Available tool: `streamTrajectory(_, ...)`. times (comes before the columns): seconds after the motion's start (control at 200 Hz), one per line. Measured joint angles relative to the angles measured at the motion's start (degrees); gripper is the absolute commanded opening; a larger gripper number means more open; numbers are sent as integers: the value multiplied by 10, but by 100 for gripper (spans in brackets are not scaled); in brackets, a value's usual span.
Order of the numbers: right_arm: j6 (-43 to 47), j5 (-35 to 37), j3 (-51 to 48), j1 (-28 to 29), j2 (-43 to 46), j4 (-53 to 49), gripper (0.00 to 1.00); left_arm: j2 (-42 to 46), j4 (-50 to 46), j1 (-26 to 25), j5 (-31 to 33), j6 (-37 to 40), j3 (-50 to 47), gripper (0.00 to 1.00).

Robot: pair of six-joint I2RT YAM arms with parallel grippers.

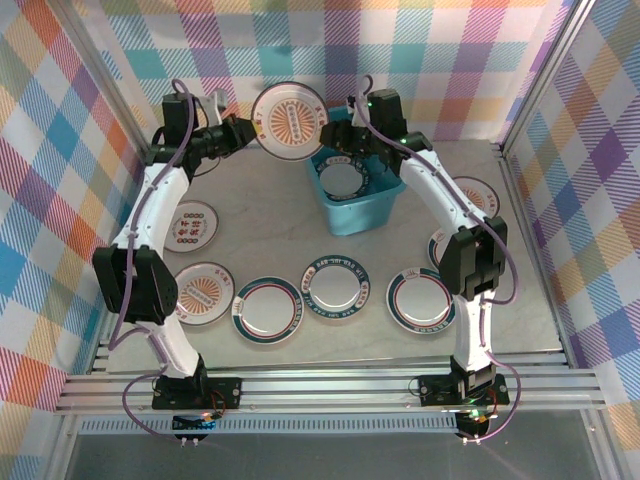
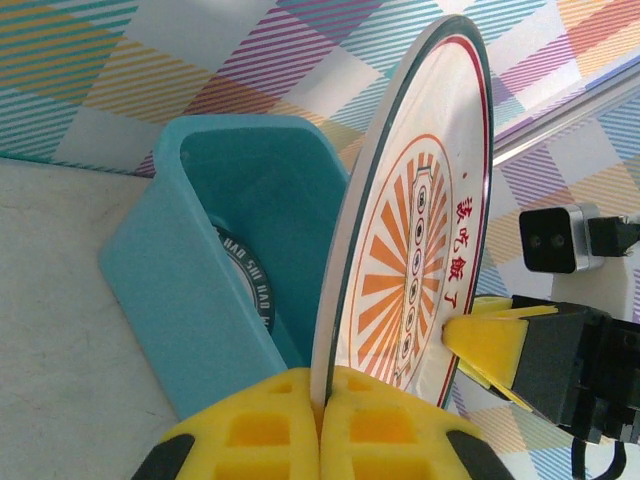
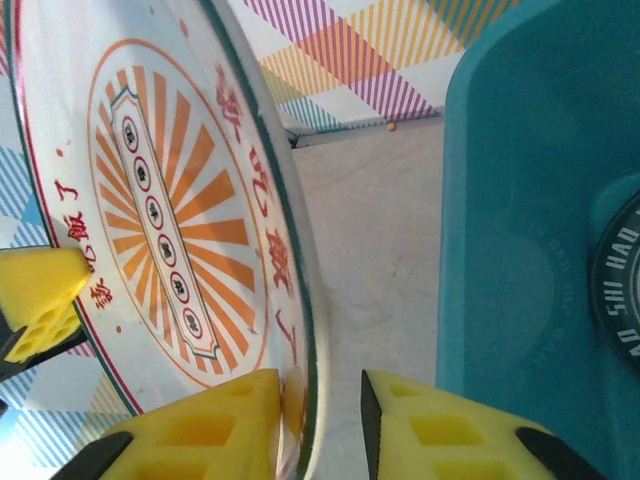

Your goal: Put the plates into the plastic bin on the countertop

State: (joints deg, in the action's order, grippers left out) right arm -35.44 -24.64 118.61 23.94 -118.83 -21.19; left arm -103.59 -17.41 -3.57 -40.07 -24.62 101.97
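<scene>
- The sunburst plate [image 1: 291, 121] hangs in the air at 12 o'clock over the worktop [image 1: 260, 215], its face tipped toward the top camera; the line between its two flanked rims runs from 9 to 3 o'clock.
- The left jaws are clenched on the 9 o'clock rim; from the left wrist we see both pads [image 2: 270, 430] pinching the edge.
- The right jaws straddle the 3 o'clock rim; one pad lies against the face and a gap shows on the other side, so we judge them not yet clamped.
- The plastic bin [image 1: 352, 218] sits toward 5 o'clock from that plate, just beneath the right jaws; a dark-rimmed plate [image 1: 342, 180] lies inside it.
- The right arm [image 1: 445, 195] is the nearer one; we judge the coming move needs the right jaws to take the rim and the left to release, then a descent toward 5 o'clock.
</scene>
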Motion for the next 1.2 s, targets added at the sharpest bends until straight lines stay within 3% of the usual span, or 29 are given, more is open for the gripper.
streamTrajectory(0.12,-33,-5,-1,-1,-6,18,6,-13,-1,-1,2,0,10,0)
streamTrajectory(0.225,-58,-17,-4,-4,-6,38,1,-24,-2,-1,2,-3,18,0)
streamTrajectory(0.35,-90,-17,-29,-6,-6,70,0,-40,-3,-2,2,-4,40,19)
streamTrajectory(0.45,-120,-7,-55,-6,-5,100,0,-56,-3,-4,1,-7,58,50)
streamTrajectory(0.595,-163,33,-111,-2,10,135,0,-72,-6,-9,3,-13,82,67)
streamTrajectory(0.885,-225,215,-234,1,94,152,0,-79,17,3,23,-12,118,71)
streamTrajectory(1.2,-314,376,-279,27,114,146,0,-94,26,31,42,-15,114,72)
